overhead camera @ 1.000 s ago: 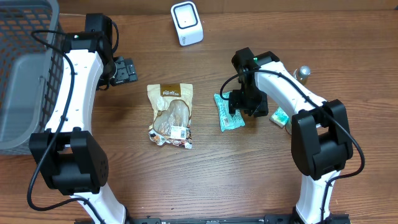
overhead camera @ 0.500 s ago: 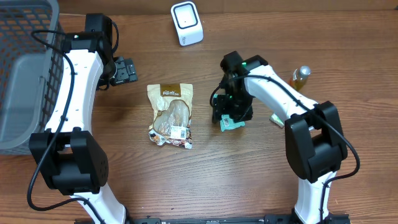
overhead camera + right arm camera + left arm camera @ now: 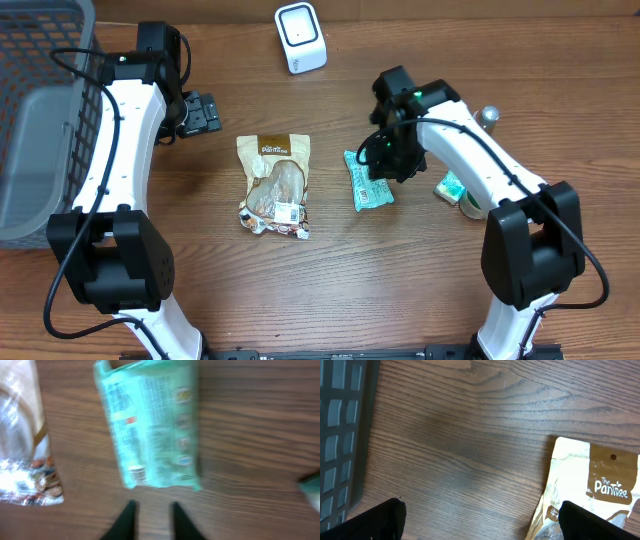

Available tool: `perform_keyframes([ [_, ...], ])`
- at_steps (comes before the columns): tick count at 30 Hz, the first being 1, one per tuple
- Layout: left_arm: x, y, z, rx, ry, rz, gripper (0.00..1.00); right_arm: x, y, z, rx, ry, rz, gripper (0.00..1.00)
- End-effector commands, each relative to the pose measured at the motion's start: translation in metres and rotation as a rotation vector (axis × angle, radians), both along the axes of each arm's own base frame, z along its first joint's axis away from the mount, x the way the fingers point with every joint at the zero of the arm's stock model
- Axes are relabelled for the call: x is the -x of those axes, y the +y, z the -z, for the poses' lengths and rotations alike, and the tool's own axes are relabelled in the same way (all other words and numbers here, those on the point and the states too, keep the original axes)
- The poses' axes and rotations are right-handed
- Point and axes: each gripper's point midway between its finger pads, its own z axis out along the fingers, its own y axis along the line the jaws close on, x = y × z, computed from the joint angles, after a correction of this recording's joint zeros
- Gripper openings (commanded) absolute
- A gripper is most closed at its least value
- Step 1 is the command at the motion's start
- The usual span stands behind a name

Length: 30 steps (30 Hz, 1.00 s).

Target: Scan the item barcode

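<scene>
**Green packet lies flat, in no grip**

The green packet (image 3: 368, 182) lies on the table (image 3: 330, 290) right of the brown pouch (image 3: 274, 185). Its long axis runs toward the far edge, with the far end tipped slightly left. The right gripper (image 3: 388, 158) hovers over that end, fingers (image 3: 123, 522) narrowly parted and gripping nothing. The left gripper (image 3: 200, 113) gapes wide near the basket (image 3: 40, 110). The right arm half-hides a teal item (image 3: 450, 186). The packet's print is blurred.

left arm (image 3: 125, 130) and right arm (image 3: 470, 150) have white shells, black joints, black cables; right gripper (image 3: 152, 505) black
</scene>
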Motion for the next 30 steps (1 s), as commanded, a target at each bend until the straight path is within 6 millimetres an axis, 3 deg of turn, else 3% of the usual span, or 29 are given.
perform_keyframes([
  [1, -0.003, -0.001, -0.011, -0.014, -0.031, 0.007, 1.00, -0.011, -0.024, 0.001, 0.063, -0.029, 0.068, 0.04],
  [7, -0.003, -0.001, -0.011, -0.014, -0.031, 0.008, 1.00, -0.021, -0.037, 0.015, 0.102, -0.029, 0.099, 0.04],
  [17, -0.003, -0.001, -0.011, -0.014, -0.031, 0.007, 1.00, -0.011, -0.040, 0.061, 0.148, 0.097, 0.144, 0.04],
  [30, -0.003, -0.001, -0.011, -0.014, -0.031, 0.008, 1.00, 0.021, -0.010, 0.062, 0.113, 0.207, 0.080, 0.05],
])
